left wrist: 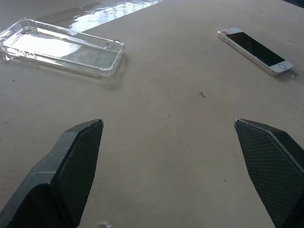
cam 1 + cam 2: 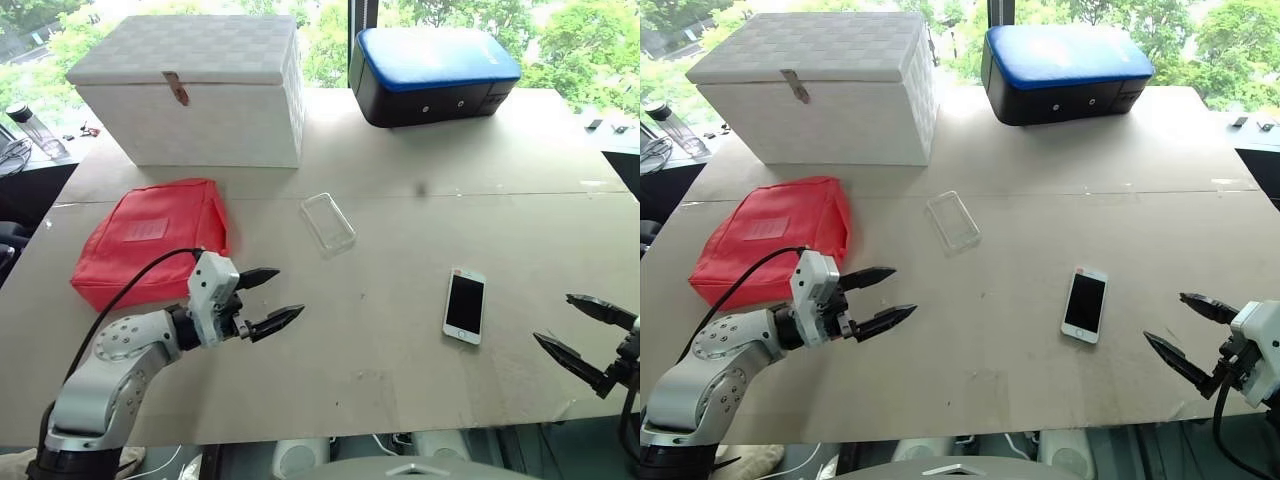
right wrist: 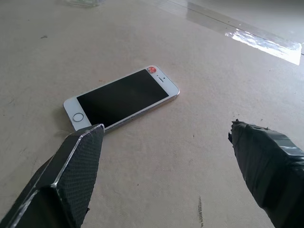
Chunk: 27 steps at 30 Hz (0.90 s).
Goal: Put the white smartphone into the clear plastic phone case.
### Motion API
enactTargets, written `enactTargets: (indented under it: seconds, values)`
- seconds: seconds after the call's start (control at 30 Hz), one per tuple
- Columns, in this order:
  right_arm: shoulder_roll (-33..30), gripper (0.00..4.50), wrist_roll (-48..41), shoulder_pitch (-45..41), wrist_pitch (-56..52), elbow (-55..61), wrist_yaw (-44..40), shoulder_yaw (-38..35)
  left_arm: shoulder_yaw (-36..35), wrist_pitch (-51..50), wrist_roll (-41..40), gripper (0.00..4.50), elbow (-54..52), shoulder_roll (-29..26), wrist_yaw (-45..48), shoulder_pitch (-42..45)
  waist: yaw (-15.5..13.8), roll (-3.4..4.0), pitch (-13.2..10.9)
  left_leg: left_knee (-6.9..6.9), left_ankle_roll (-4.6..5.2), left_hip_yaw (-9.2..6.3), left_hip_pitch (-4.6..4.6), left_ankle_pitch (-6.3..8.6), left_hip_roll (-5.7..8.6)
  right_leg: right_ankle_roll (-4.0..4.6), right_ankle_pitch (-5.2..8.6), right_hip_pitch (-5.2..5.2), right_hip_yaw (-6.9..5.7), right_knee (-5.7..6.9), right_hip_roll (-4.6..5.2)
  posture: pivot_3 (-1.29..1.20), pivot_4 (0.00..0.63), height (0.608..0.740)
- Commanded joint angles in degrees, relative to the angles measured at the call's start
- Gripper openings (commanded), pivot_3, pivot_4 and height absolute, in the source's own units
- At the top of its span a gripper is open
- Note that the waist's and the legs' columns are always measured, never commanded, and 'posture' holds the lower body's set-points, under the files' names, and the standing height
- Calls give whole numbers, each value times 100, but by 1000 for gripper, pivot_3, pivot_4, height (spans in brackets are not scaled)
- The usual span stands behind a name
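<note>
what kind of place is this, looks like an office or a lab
Probably an indoor test or office workspace beside large windows: a wide bare tabletop carries staged items, a white lidded box, a red pouch and a blue-topped black box, with green trees behind the glass and a neighbouring desk with a bottle.

My left arm reaches in from the lower left, silver elbow bent, a black cable arching over the forearm to the white wrist block. The left gripper (image 2: 268,301) points inward toward the middle, fingers spread wide and holding nothing. My right gripper (image 2: 580,334) hangs low at the right edge, aimed inward toward the left, its two black fingers also spread wide and empty.
</note>
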State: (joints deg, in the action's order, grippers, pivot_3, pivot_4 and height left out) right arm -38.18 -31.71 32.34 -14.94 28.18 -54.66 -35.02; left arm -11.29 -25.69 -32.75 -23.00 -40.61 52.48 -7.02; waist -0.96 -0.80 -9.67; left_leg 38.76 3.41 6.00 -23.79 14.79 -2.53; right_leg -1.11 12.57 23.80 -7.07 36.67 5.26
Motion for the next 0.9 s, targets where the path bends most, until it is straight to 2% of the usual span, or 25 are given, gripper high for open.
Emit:
enactTargets:
  seconds: [0.03,0.2,0.4,0.63,0.77,0.83,0.9]
  values:
    - [60,4458,-174,-184,56,359,184,-38,28,195,103,4500,145,-105,122,367,0,0,0,0,0,0,0,0,0,0,0,0,0,0,0,0,150,740]
    - [-27,4458,-693,-715,-230,1337,432,436,579,744,588,4500,1136,-267,806,1581,-20,15,12,0,0,-9,6,-1,1,4,-4,-2,-5,5,-10,0,150,740]
    - [-313,4458,-672,-823,-307,1603,344,627,1491,2152,1467,4500,3211,-396,2257,3197,-72,11,15,-6,27,1,-8,-18,25,-13,-11,1,0,2,-31,0,150,740]
    - [-318,4458,-748,-766,-445,2014,613,717,2293,4071,2505,4500,6651,556,3149,5599,-156,3,16,7,44,8,-10,-10,33,-25,-15,-5,-14,-1,-29,0,150,740]
    - [-362,4458,-675,-649,-506,2309,735,697,2572,4797,3185,4500,8428,1107,3030,6686,-135,-8,12,32,63,8,-19,2,31,-28,-16,-6,-14,1,-31,0,150,740]
    - [-332,4500,-879,-587,-558,2525,858,585,2795,4826,3668,3987,9094,1311,2675,7096,-110,-18,8,38,68,9,-23,5,31,-30,-17,-4,-10,2,-32,0,150,740]
    - [-316,4500,-1052,-494,-608,2721,968,465,3006,4849,4095,3164,9474,1404,2422,7303,-103,-22,6,38,69,9,-23,6,31,-31,-17,-4,-7,2,-33,0,150,740]
